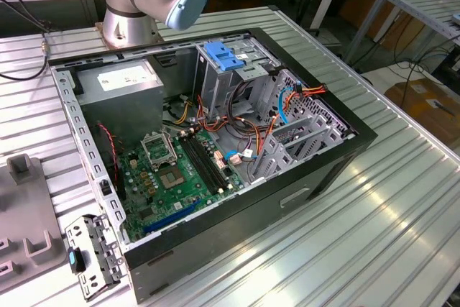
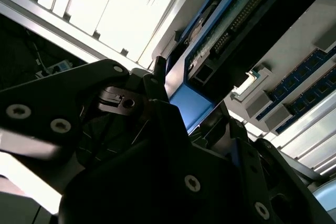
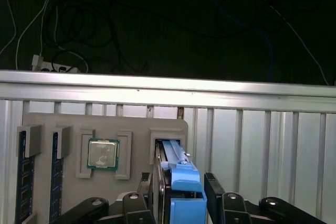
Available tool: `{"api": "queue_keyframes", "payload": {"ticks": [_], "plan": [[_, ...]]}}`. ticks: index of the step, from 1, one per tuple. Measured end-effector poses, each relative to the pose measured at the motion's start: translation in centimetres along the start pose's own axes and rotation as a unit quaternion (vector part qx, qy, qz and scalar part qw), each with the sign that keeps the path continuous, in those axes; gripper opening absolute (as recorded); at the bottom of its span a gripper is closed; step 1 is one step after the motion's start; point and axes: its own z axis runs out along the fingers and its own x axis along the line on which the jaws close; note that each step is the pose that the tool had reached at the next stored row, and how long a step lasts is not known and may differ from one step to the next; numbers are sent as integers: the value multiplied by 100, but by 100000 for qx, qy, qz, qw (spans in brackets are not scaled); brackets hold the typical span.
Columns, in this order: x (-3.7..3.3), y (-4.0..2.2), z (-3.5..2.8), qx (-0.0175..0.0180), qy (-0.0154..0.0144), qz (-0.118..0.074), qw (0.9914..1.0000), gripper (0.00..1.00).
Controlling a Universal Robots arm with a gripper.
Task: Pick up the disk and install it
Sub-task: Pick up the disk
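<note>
The disk point(image 3: 176, 161) stands on its edge in a slot of the grey holder tray point(image 3: 68, 124), its blue side rail facing the camera. In both wrist views my gripper point(image 3: 181, 198) sits over it, one dark finger on each flat side, shut on the disk. The second wrist view shows the disk point(image 2: 220, 30) from close up, with its circuit-board side and blue rail running out between the fingers of the gripper point(image 2: 190, 92). In the exterior view the open computer case point(image 1: 287, 199) lies on the ribbed metal table, with a metal drive cage point(image 1: 237, 77) at its far end.
The tray also holds a processor chip point(image 3: 103, 153) and memory sticks point(image 3: 23, 182). Part of the tray point(image 1: 21, 206) shows at the exterior view's left, beside a loose metal bracket point(image 1: 90, 253). A grey power supply point(image 1: 122, 84), a motherboard and cables fill the case. Beyond the table edge point(image 3: 168, 85) is dark floor.
</note>
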Motion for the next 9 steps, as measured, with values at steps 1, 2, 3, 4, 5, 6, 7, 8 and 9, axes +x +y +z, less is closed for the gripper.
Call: {"api": "queue_keyframes", "payload": {"ticks": [1, 2, 3, 4, 5, 6, 7, 8, 9], "plan": [[0, 1, 4, 47, 0, -3, 100000, 51], [0, 2, 8, 100, 5, -7, 100000, 51], [0, 3, 11, 134, 2, -15, 100000, 51], [0, 5, 14, 162, 7, -20, 100000, 51], [0, 7, 17, 182, 7, -22, 100000, 51], [0, 9, 19, 193, 7, -24, 100000, 51], [0, 10, 19, 197, 10, -27, 100000, 51], [0, 11, 20, 201, 14, -25, 100000, 51], [0, 11, 20, 203, 12, -26, 100000, 51]]}}
